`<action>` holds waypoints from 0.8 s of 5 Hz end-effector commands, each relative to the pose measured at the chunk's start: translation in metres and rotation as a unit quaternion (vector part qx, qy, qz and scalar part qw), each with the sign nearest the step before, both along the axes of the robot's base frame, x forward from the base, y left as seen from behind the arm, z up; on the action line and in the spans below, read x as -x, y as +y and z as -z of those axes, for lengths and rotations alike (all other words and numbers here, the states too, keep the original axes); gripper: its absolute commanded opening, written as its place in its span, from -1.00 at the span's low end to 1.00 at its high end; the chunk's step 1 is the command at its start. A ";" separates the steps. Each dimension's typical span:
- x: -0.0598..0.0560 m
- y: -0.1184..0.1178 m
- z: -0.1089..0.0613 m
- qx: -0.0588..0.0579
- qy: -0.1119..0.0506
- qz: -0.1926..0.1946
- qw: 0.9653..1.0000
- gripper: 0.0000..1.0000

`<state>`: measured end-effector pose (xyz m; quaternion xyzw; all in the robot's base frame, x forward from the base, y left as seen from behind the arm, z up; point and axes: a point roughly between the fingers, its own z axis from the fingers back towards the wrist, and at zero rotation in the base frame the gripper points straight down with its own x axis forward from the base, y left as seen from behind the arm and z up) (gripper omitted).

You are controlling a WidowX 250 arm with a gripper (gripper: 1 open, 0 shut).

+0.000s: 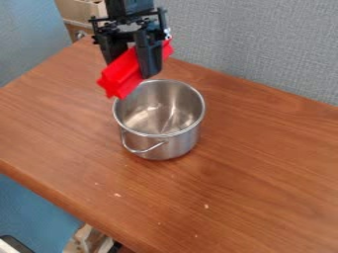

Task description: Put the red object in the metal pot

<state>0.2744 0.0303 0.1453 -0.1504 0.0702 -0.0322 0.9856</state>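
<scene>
My end effector (136,59) clamped on red object (119,73), held above far-left rim of metal pot (160,120); raised to clear wall before drop.

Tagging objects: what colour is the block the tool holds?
Bright red; the block shows best in the camera view.

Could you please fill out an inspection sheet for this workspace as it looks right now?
Surface: brown wooden table, bare apart from the pot.
Job's things: red object held above the table beside the far-left rim of the metal pot; the pot stands upright and looks empty, wire handle hanging at the front.
Clutter: nothing seen.
Grippers: gripper shut on the red object, pointing steeply down.
Cables: nothing seen.
Surroundings: grey-blue wall behind the table.
</scene>
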 end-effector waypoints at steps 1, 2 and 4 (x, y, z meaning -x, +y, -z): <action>-0.002 -0.006 -0.002 -0.010 -0.009 0.003 1.000 -1.00; -0.006 -0.009 0.010 -0.014 -0.001 0.002 1.000 -1.00; -0.020 -0.007 0.040 -0.027 0.022 -0.007 0.999 -1.00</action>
